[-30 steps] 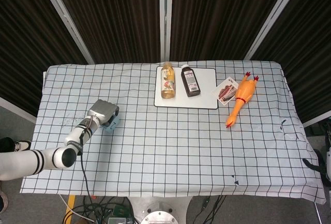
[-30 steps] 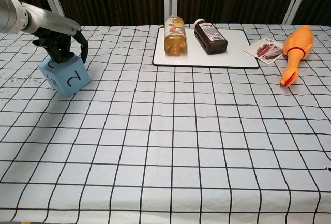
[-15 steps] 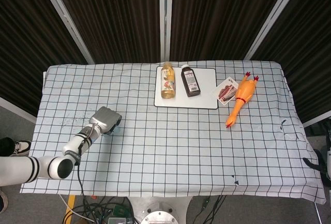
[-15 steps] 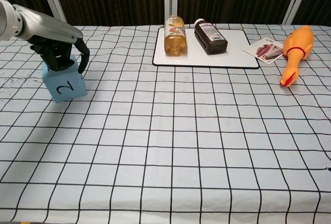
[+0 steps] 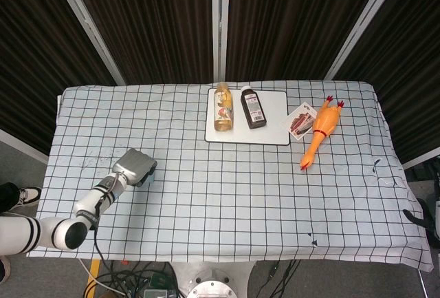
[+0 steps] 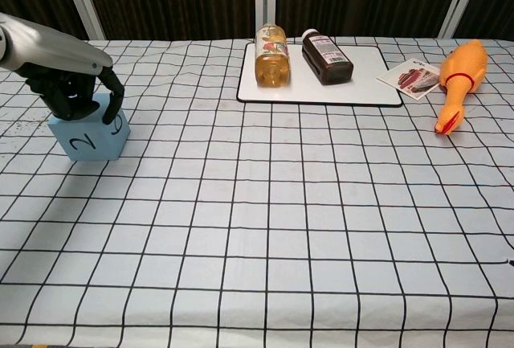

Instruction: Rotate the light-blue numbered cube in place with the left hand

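The light-blue numbered cube [image 6: 88, 140] stands on the checked tablecloth at the left, a black "2" on the face toward the chest camera. My left hand [image 6: 71, 93] grips it from above, dark fingers [image 6: 112, 97] curled down over its top and right side. In the head view the grey back of that hand [image 5: 135, 167] covers most of the cube. My right hand shows only at the right edge of the head view.
A white tray [image 6: 365, 71] at the back centre holds an amber bottle [image 6: 271, 54] and a dark bottle [image 6: 326, 56], both lying down. A printed card [image 6: 414, 77] and an orange rubber chicken [image 6: 459, 76] lie at the back right. The table's left edge [image 5: 49, 167] is well away from the cube.
My left hand has turned the cube and drawn it left, toward the table's left edge. The "2" face now points further to the left.
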Controlling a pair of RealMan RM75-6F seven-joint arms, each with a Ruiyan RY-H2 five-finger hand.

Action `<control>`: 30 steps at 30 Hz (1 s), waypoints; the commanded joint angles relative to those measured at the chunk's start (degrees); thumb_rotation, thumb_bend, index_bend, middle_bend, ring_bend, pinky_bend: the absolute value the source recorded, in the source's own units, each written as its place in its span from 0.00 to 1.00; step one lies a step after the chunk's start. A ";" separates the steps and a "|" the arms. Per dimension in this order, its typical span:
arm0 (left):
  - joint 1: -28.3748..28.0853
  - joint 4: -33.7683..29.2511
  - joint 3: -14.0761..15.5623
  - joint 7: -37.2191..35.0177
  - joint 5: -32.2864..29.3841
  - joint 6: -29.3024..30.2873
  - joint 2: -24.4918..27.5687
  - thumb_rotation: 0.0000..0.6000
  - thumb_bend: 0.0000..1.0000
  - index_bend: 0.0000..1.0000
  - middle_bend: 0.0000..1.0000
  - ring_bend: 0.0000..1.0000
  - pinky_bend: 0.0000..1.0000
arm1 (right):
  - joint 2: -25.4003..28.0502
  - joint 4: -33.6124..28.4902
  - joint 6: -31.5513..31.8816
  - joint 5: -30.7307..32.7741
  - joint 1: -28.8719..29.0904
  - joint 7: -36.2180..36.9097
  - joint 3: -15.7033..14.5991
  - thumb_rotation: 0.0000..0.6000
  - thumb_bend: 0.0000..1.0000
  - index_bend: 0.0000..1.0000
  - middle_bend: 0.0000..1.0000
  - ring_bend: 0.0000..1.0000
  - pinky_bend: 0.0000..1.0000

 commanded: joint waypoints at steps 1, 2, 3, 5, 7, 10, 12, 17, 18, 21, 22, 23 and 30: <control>0.44 -0.60 -0.09 -0.69 0.58 0.14 0.42 1.00 0.62 0.44 0.89 0.88 0.84 | 0.05 -0.24 0.06 -0.11 0.07 -0.23 0.01 1.00 0.00 0.00 0.00 0.00 0.00; 0.67 -0.96 -0.21 -1.03 1.02 0.29 0.64 1.00 0.62 0.44 0.89 0.88 0.84 | 0.08 -0.35 0.10 -0.17 0.09 -0.33 0.02 1.00 0.00 0.00 0.00 0.00 0.00; 1.11 -1.69 -0.40 -1.53 1.87 0.69 1.02 1.00 0.62 0.44 0.89 0.88 0.84 | 0.11 -0.49 0.15 -0.24 0.10 -0.46 0.00 1.00 0.00 0.00 0.00 0.00 0.00; 2.23 -3.39 -0.78 -2.56 3.91 1.98 1.78 1.00 0.62 0.44 0.89 0.88 0.84 | 0.13 -0.67 0.16 -0.39 0.13 -0.68 -0.09 1.00 0.00 0.00 0.00 0.00 0.00; 4.88 -6.21 -1.18 -4.49 7.89 5.21 2.85 1.00 0.62 0.44 0.89 0.88 0.84 | 0.12 -0.80 0.02 -0.58 0.20 -0.83 -0.25 1.00 0.00 0.00 0.00 0.00 0.00; 11.80 -10.14 -0.87 -8.32 16.68 14.36 4.04 1.00 0.61 0.45 0.87 0.87 0.84 | 0.19 -0.69 -0.38 -0.93 0.34 -0.87 -0.58 1.00 0.00 0.00 0.00 0.00 0.00; 17.53 -10.85 -0.08 -10.34 23.11 22.89 3.80 1.00 0.60 0.45 0.84 0.84 0.82 | 0.34 -0.61 -0.37 -1.28 0.37 -0.82 -0.73 1.00 0.00 0.00 0.00 0.00 0.00; 33.97 -3.33 2.38 -11.49 35.38 47.15 -0.86 1.00 0.53 0.32 0.56 0.54 0.65 | 1.08 -0.66 0.41 -3.82 0.43 -1.03 -1.70 1.00 0.00 0.00 0.00 0.00 0.00; 36.09 -2.32 2.59 -12.43 35.46 49.01 -1.28 1.00 0.52 0.30 0.51 0.48 0.61 | 1.26 -0.79 0.57 -4.42 0.44 -1.24 -1.98 1.00 0.00 0.00 0.00 0.00 0.00; 41.63 0.82 3.11 -15.21 34.74 52.27 -1.53 1.00 0.40 0.23 0.25 0.21 0.39 | 1.46 -1.02 1.17 -6.37 0.47 -2.03 -2.88 1.00 0.00 0.00 0.00 0.00 0.00; 43.36 3.06 3.11 -15.99 34.82 53.17 -1.83 1.00 0.38 0.22 0.20 0.16 0.34 | 1.35 -0.92 1.23 -6.82 0.51 -2.34 -3.15 1.00 0.00 0.00 0.00 0.00 0.00; 44.73 5.15 3.03 -16.40 34.71 53.95 -2.25 1.00 0.34 0.21 0.14 0.10 0.27 | 1.27 -0.85 1.10 -7.01 0.56 -2.55 -3.35 1.00 0.00 0.00 0.00 0.00 0.00; 51.43 15.13 1.75 -23.38 37.60 55.24 -4.86 1.00 0.29 0.18 0.04 0.02 0.13 | 1.08 -1.23 1.25 -7.59 0.55 -5.10 -4.05 1.00 0.00 0.00 0.00 0.00 0.00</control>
